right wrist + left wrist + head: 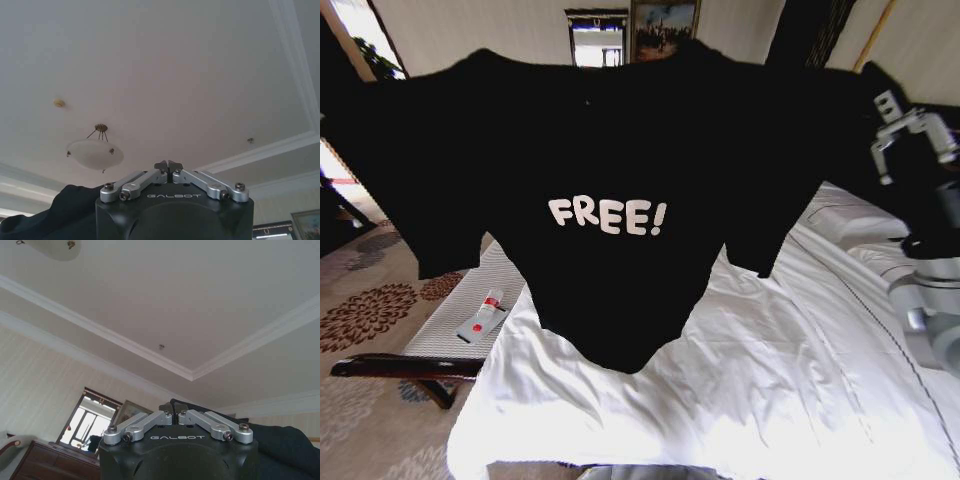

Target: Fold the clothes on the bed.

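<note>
Fabric hung limp between my two arms: the black T-shirt point(620, 180) was stretched out in the air, its "FREE!" lettering facing my head camera, its hem drooping to a point above the bed point(770, 380) well below both pincers. My left pincer point(173, 412) pointed at the ceiling with its fingertips pinched together on a fold of the dark cloth, which trailed away to one side of it. My right pincer point(168, 166) was likewise turned upward and closed tight, with cloth bunched just beside its body; I judged it was gripping the end of a sleeve, though the pinch itself was hard to make out.

I judged the shirt light and very soft, with no stiffness at all, so it sagged wherever it was unsupported, and the sleeves flopped down between the two pincers. Shoulder seams seemed the sound places to hold; a thin pinch there could slip. A small white-and-red bottle and a flat grey packet lay on the bench point(440, 345) beside the bed, far under my left pincer.
</note>
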Motion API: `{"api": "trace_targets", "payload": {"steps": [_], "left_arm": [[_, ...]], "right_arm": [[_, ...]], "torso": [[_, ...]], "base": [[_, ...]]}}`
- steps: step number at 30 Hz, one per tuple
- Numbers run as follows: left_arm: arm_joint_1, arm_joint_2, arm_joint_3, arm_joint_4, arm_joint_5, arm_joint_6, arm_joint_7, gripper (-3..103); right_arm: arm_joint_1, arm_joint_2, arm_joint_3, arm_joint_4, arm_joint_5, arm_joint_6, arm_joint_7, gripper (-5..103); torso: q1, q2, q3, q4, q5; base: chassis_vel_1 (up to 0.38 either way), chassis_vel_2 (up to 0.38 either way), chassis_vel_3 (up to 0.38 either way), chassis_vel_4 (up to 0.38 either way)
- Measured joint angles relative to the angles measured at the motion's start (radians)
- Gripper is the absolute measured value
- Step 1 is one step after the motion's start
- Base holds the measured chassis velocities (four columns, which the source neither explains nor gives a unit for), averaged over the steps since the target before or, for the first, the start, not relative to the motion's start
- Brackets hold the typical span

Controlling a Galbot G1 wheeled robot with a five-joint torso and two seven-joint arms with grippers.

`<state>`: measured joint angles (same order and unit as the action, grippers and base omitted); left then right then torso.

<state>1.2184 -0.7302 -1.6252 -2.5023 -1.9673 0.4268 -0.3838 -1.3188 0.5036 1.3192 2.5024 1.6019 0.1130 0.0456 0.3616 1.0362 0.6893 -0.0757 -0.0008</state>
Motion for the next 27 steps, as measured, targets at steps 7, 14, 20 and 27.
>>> {"api": "trace_targets", "payload": {"steps": [7, 14, 20, 27], "left_arm": [[0.001, 0.086, -0.153, 0.0, -0.142, -0.019, 0.001, 1], [0.025, 0.116, -0.283, 0.001, -0.275, -0.002, -0.035, 1], [0.028, 0.073, -0.179, 0.001, -0.19, 0.048, -0.047, 1], [-0.029, 0.035, 0.196, 0.003, 0.12, 0.083, -0.049, 1]], "right_arm": [[-0.006, -0.081, 0.153, -0.001, 0.113, -0.015, 0.006, 0], [-0.022, -0.107, 0.257, -0.001, 0.138, -0.058, 0.002, 0], [-0.014, -0.073, 0.148, -0.001, 0.082, -0.066, 0.009, 0], [0.025, -0.022, -0.134, -0.003, -0.086, -0.097, 0.039, 0]], "torso": [[0.0, 0.0, 0.0, 0.0001, 0.0005], [0.0, 0.0, 0.0, 0.0001, 0.0002], [0.0, 0.0, 0.0, 0.0002, 0.0001], [0.0, 0.0, 0.0, 0.0002, 0.0003]], "base": [[0.0, 0.0, 0.0, 0.0], [0.0, 0.0, 0.0, 0.0], [0.0, 0.0, 0.0, 0.0], [0.0, 0.0, 0.0, 0.0]]}}
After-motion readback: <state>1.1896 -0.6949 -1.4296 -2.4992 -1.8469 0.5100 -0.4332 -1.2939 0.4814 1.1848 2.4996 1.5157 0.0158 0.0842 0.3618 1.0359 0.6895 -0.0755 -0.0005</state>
